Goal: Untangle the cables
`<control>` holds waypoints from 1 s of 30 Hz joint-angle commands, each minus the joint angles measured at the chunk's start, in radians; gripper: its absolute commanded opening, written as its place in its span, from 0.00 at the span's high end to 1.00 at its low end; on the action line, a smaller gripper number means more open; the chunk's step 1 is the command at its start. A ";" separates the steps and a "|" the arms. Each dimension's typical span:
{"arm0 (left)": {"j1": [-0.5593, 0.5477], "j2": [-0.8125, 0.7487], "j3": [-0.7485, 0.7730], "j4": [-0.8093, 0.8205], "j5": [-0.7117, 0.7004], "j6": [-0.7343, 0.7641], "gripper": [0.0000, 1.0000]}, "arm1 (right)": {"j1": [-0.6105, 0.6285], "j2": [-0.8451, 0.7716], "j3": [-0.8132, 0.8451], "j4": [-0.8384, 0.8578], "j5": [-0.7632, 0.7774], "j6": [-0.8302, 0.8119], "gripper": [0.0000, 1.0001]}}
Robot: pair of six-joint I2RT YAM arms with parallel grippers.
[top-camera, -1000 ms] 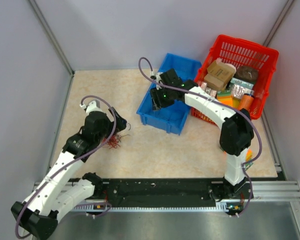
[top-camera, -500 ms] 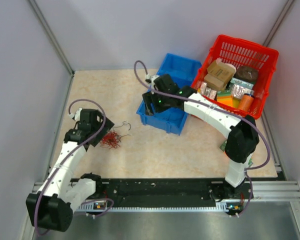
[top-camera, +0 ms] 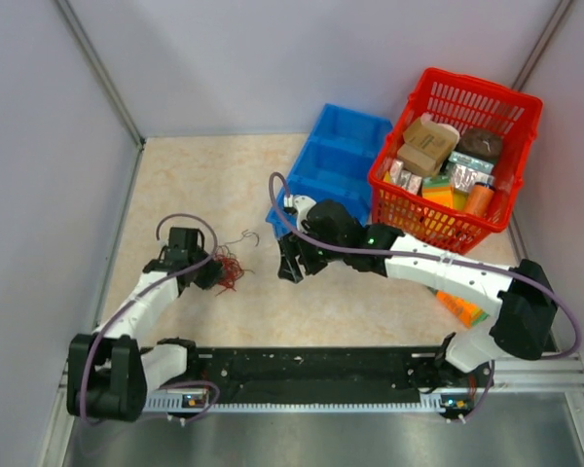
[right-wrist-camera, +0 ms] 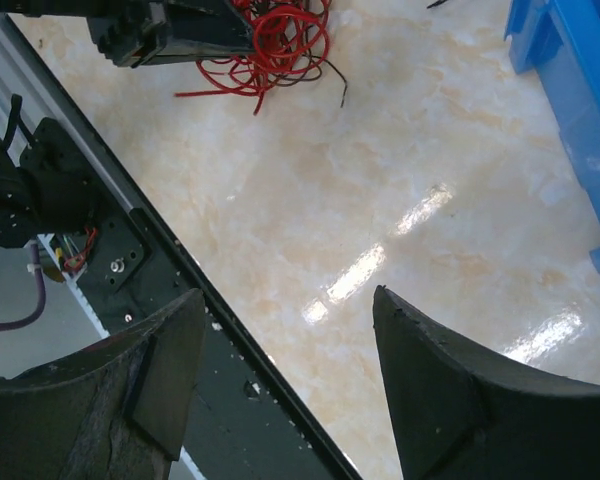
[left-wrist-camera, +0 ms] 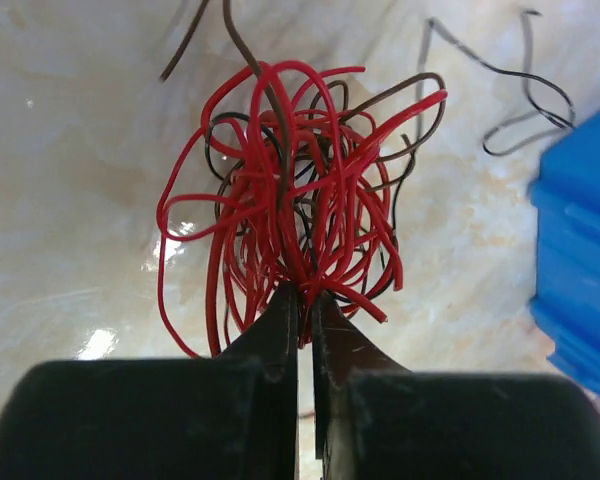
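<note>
The cables (left-wrist-camera: 290, 210) lie as one tangle of bright red loops mixed with dark brown wires on the marbled table, left of centre (top-camera: 231, 269). My left gripper (left-wrist-camera: 305, 295) is shut on the tangle's near edge, with red strands pinched between its tips. One loose dark wire (left-wrist-camera: 510, 110) lies apart, toward the blue bin. My right gripper (top-camera: 290, 268) hangs open above bare table to the tangle's right, nothing between its fingers (right-wrist-camera: 435, 390). The right wrist view shows the tangle (right-wrist-camera: 280, 40) and the left gripper (right-wrist-camera: 170, 35) at its top.
A blue two-part bin (top-camera: 336, 161) stands at the back centre, its edge close to the loose wire (left-wrist-camera: 580, 250). A red basket (top-camera: 511, 107) of packaged goods sits at the back right. An orange object (top-camera: 462, 306) lies under the right arm. The black base rail (right-wrist-camera: 240, 340) borders the near edge.
My left gripper came down to the tangle and went from open to shut on it. My right arm left the blue bin and swung toward the near left, jaws wider.
</note>
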 commanded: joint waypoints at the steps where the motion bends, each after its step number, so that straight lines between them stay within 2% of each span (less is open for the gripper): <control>1: 0.003 -0.204 -0.032 0.029 0.089 0.141 1.00 | -0.002 -0.047 -0.036 0.107 -0.008 0.030 0.32; 5: 0.003 -0.416 -0.017 0.062 0.320 0.306 1.00 | -0.005 -0.033 -0.024 0.123 -0.025 -0.001 0.31; 7: 0.003 -0.491 -0.011 0.117 0.434 0.323 1.00 | -0.004 -0.018 -0.005 0.130 -0.043 -0.039 0.31; 14: 0.003 -0.473 0.147 0.049 0.679 0.425 1.00 | -0.059 -0.053 -0.019 0.164 -0.097 -0.179 0.30; 18: 0.003 -0.482 0.234 0.039 0.728 0.462 1.00 | -0.122 -0.154 -0.143 0.282 -0.195 -0.180 0.28; 21: 0.003 -0.479 0.285 0.039 0.768 0.476 1.00 | -0.133 -0.194 -0.214 0.395 -0.175 -0.164 0.25; 24: 0.003 -0.473 0.336 0.004 0.770 0.501 1.00 | -0.133 -0.196 -0.222 0.448 -0.138 -0.147 0.24; 30: 0.003 -0.477 0.351 -0.005 0.776 0.492 1.00 | -0.131 -0.216 -0.261 0.613 -0.217 -0.076 0.24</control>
